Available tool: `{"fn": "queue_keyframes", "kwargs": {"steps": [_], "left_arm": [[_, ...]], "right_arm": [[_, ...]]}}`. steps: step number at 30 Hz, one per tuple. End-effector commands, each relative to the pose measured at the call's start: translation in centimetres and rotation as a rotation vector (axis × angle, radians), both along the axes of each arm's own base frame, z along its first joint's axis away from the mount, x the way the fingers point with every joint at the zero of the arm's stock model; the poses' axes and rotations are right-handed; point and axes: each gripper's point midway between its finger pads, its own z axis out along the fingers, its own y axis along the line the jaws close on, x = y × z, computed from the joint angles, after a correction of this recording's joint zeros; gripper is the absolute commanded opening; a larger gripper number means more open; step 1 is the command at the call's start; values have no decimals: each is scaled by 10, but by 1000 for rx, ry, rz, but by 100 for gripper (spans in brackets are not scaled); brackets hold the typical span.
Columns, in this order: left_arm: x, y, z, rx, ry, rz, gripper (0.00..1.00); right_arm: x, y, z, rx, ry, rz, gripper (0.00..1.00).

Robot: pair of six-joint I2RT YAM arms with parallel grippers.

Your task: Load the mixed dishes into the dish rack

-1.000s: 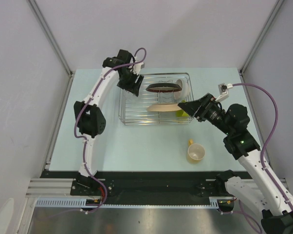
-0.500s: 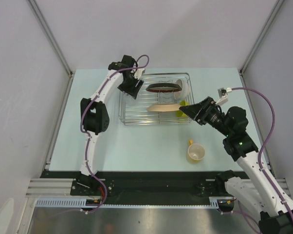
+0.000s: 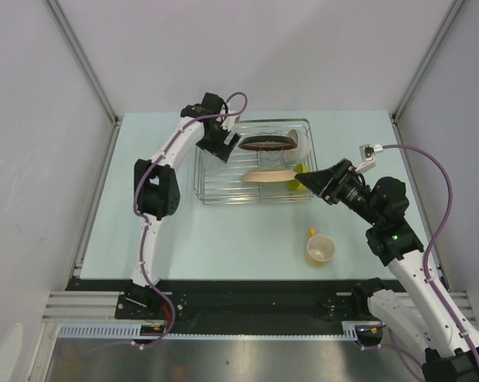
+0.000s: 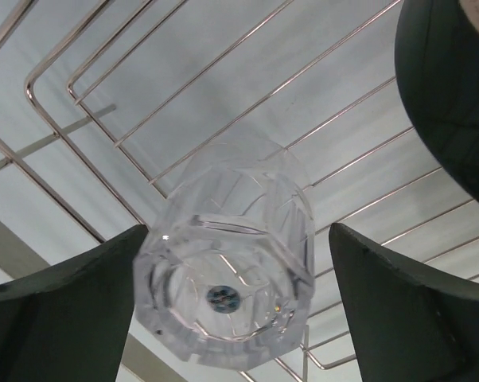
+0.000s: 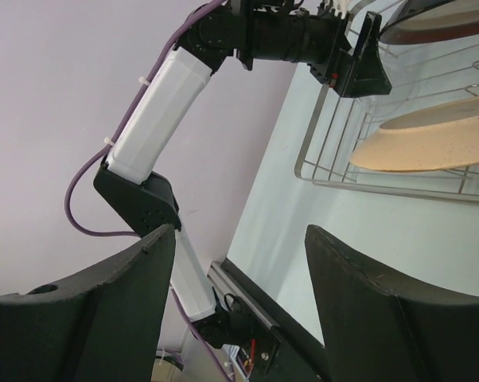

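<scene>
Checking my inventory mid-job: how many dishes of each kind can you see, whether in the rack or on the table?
Plates: 2 (dark-red-rimmed plate, beige plate)
Bowls: 1 (white bowl)
Glasses: 1 (clear glass)
Cups: 2 (yellow cup, lime-green cup)
Total: 6

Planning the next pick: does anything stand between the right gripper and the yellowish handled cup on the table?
Nothing visible does. Only bare pale table lies between the right gripper and the yellowish handled cup; the silver wire dish rack sits off that line.
</scene>
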Motion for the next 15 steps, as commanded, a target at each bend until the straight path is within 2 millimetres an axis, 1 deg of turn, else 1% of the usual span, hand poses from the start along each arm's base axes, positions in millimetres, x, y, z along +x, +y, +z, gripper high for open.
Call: {"fn": "queue_keyframes", "kwargs": {"steps": [1,2,4,5,7,8,9,11,12,13,14,15], "left_arm": [[9,-4,3,6,-45,-6,100],[9,-5,11,-5,-59,-7,100],[8,-6,20,-17,-72,-4,100],[6,-6,32,-30,-85,-6,100],[2,-7,49,-51,-107,-8,100],[-2,-7,67,-66,-139,-11,100],[-5,-7,77,-80,-150,-12,100],[-11,-6,95,-98,-176,-17,100],[-17,-5,114,-112,-207,-21,100],[-22,-4,125,-122,-222,-23,100],[-27,-2,131,-123,-225,-25,100],[-35,1,152,-135,-261,-29,100]], "right_arm": [[-6,0,7,15,-33,17,72],[-6,0,6,12,-32,17,72],[-6,0,2,-5,-28,21,72],[-6,0,0,-13,-27,21,72],[-6,-2,-10,-52,-12,20,73],[-5,-2,-15,-72,1,19,73],[-5,-4,-26,-115,17,17,73],[-6,-5,-33,-159,33,22,74],[-9,-6,-44,-195,77,17,74],[-10,-7,-51,-249,76,23,74],[-11,-7,-46,-277,79,23,73],[-22,-4,-61,-338,150,35,72]]}}
